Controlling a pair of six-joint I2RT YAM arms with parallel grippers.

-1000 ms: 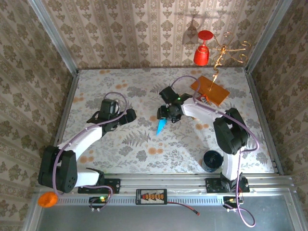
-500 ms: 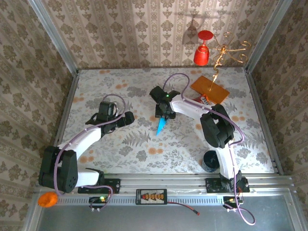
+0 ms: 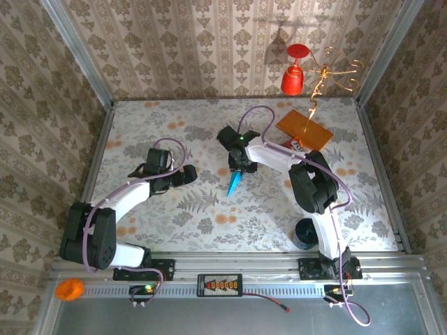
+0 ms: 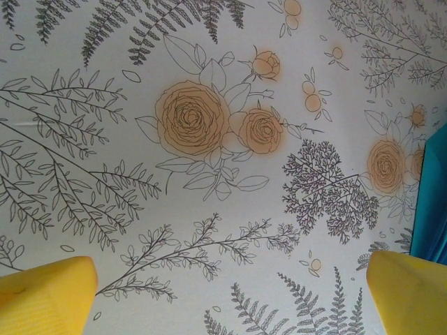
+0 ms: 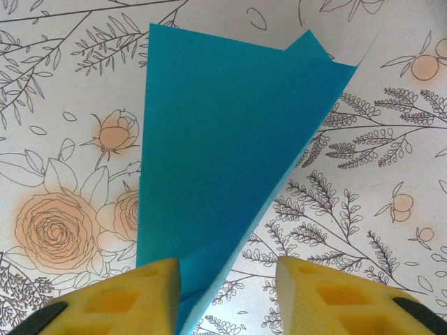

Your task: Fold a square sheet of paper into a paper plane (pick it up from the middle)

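right wrist: paper plane [image 5: 223,153] lying lengthwise straight ahead, narrow end between pads of part-open right gripper [image 5: 227,279], not clamped yet; left gripper [image 4: 230,279] spread wide, plane off its right.

Bright, even light falls from above me, and shadows are faint and soft. Ahead of my right fingers [image 5: 119,300] the cloth [image 5: 391,139] print looks sharp.

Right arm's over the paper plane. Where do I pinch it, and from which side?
Probably take the paper plane by its narrow end, across its width, from straight above. It tapers to a slim strip between the fingers of the right gripper, which straddle it; the far end fans out too wide to span.
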